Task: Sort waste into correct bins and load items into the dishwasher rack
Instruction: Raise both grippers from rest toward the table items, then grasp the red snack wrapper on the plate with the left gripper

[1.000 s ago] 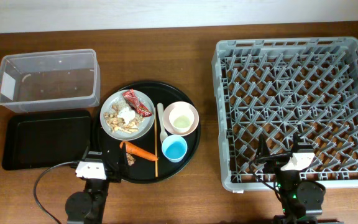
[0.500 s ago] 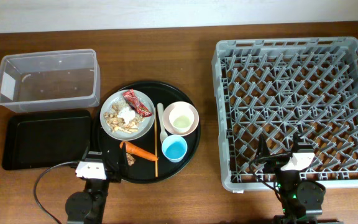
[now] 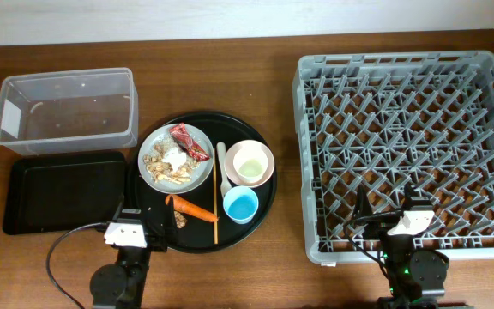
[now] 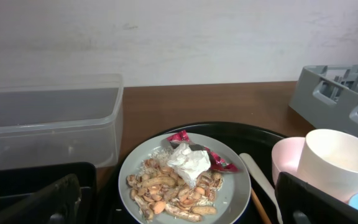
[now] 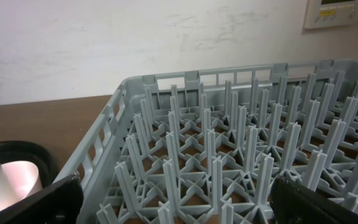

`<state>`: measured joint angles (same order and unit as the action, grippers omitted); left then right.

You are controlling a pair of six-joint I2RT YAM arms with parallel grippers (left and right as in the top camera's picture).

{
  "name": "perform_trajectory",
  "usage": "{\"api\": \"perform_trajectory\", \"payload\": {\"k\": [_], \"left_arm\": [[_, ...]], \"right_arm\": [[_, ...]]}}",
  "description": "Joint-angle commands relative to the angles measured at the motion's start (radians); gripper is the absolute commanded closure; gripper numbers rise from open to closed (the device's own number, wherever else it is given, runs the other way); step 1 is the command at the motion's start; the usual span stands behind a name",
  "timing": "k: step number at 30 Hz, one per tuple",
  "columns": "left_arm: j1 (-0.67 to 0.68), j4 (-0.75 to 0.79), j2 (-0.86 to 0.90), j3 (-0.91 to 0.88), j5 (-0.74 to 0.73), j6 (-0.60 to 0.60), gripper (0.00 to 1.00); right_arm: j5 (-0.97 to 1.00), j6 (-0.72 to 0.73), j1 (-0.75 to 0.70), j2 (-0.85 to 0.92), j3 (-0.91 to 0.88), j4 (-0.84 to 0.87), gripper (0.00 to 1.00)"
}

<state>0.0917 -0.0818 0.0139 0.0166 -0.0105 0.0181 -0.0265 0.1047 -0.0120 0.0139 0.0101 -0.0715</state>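
On the round black tray [image 3: 267,193] a pale grey plate [image 3: 197,175] holds the red wrapper [image 3: 189,142], white crumpled paper [image 3: 174,157] and beige food scraps [image 3: 159,168]. An orange carrot [image 3: 194,209] and a brown lump [image 3: 180,221] lie in front of it. Beside the plate are the white fork [image 3: 223,161], wooden stick [image 3: 215,193], pink bowl [image 3: 250,163] and blue cup [image 3: 241,205]. My left gripper [image 3: 134,220] is open and empty at the tray's near-left rim, facing the plate [image 4: 232,190]. My right gripper [image 3: 387,211] is open and empty over the grey rack's [image 3: 410,129] near edge.
The clear tub [image 3: 65,112] stands at the back left, with the shallow black rectangular tray [image 3: 65,193] in front of it. In the left wrist view the tub [image 4: 48,124] is at the left and the bowl [image 4: 286,157] at the right. The rack's pegs [image 5: 229,155] fill the right wrist view.
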Motion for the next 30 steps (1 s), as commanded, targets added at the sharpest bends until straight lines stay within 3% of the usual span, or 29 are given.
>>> {"api": "perform_trajectory", "payload": {"k": [1, 4, 11, 18, 23, 26, 30], "left_arm": [[-0.003, 0.010, -0.008, -0.007, 0.021, -0.011, 0.01], [-0.003, -0.019, -0.008, 0.003, -0.043, 0.040, 0.01], [-0.003, -0.364, 0.120, 0.281, -0.046, 0.087, 0.01], [-0.003, -0.666, 0.638, 0.672, -0.052, 0.086, 0.01], [-0.003, -0.935, 0.979, 0.959, -0.133, 0.087, 0.01], [-0.003, -0.888, 1.080, 0.992, -0.132, 0.086, 0.01], [-0.003, -0.665, 1.270, 0.992, -0.132, 0.110, 0.01]], "right_arm": [[-0.066, 0.014, 0.005, -0.008, -0.004, 0.000, 0.01], [-0.087, 0.069, 0.005, -0.008, 0.026, -0.047, 0.01], [-0.203, 0.074, 0.005, 0.125, 0.322, -0.369, 0.01], [-0.209, 0.095, 0.005, 0.591, 0.769, -0.781, 0.01], [-0.203, 0.060, 0.005, 0.929, 1.049, -1.043, 0.01], [-0.162, 0.027, 0.005, 1.042, 1.099, -1.070, 0.01], [-0.079, 0.027, 0.005, 1.086, 1.099, -1.081, 0.01]]}}
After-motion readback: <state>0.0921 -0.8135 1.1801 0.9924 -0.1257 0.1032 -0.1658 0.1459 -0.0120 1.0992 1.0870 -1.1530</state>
